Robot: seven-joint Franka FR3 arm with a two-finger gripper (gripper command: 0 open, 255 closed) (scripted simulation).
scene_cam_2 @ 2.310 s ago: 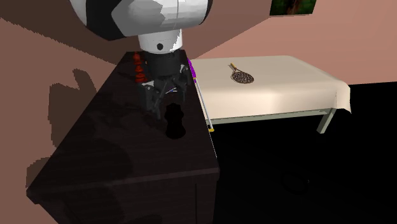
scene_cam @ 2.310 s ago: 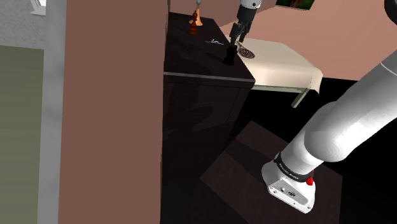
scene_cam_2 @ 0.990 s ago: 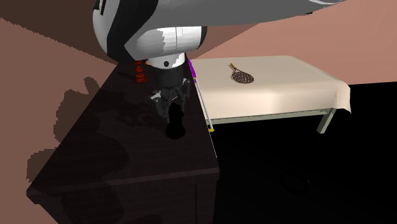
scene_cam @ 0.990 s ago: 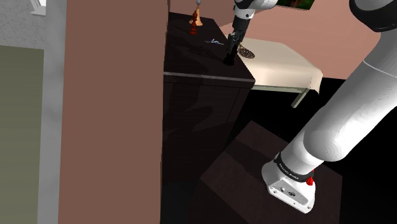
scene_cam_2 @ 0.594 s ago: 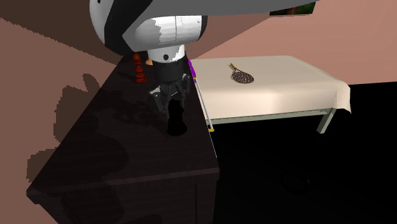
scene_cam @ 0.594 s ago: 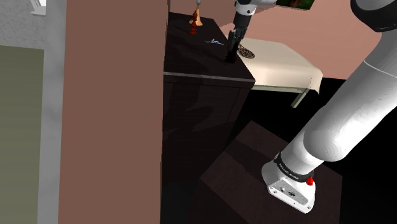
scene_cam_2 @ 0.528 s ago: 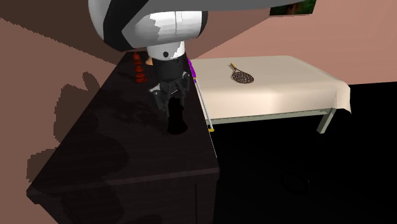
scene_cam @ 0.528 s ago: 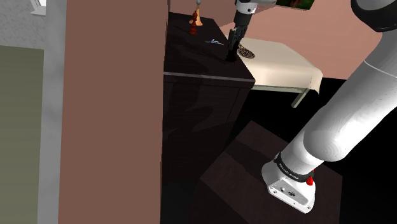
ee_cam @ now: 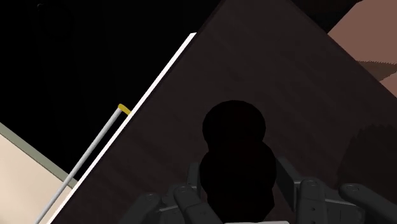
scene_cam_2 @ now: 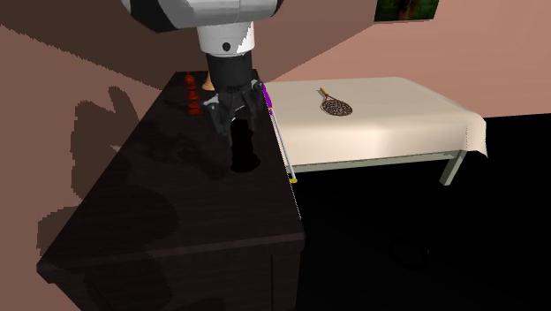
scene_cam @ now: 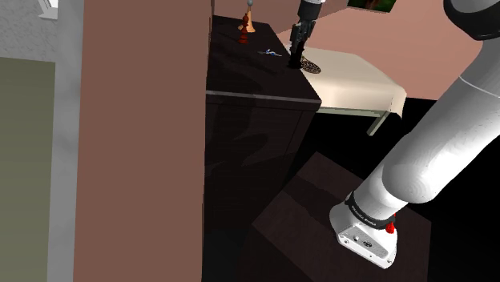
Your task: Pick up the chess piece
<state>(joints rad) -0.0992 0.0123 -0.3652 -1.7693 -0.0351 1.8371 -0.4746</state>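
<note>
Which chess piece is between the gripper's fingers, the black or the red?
The black chess piece, clasped in the gripper; the red chess piece stands apart at the dark cabinet's far end.

The dark cabinet top (scene_cam_2: 159, 212) holds a red chess piece (scene_cam_2: 192, 95) at its far end and a small blue thing (scene_cam: 268, 53) near the black chess piece (scene_cam_2: 244, 152).
</note>
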